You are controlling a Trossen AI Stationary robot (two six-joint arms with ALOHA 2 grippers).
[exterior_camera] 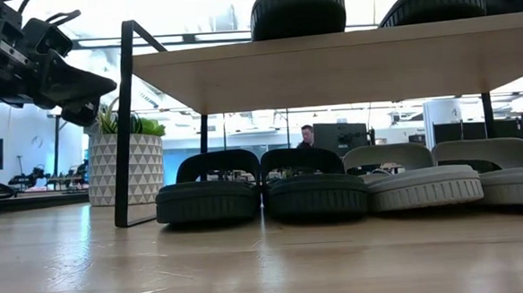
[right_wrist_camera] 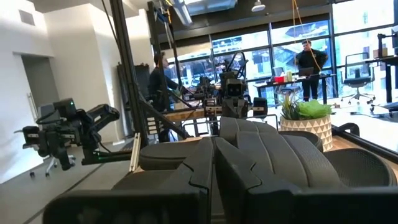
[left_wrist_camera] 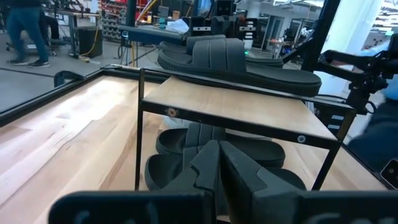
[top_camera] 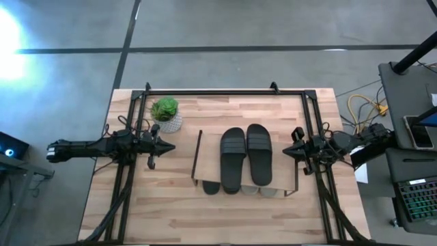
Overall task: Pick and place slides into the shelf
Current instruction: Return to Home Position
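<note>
On the desk (top_camera: 171,215), two black slides (top_camera: 246,158) lie atop the shelf (top_camera: 208,156); beneath we count four more, seemingly two dark, two grey. Left gripper (top_camera: 168,146), clenched and empty, sits at the shelf's 9 o'clock, right gripper (top_camera: 287,151) likewise at 3 o'clock.

shelf (top_camera: 209,156) upright, mid-table | top: two black slides (top_camera: 233,158) | underneath: two dark slides (exterior_camera: 209,201), two grey slides (exterior_camera: 422,187)

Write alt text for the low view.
Four slides sit in a row under the shelf: two black at left, two light grey at right; two more black ones lie on top. The left gripper hangs upper left, near a potted plant.
</note>
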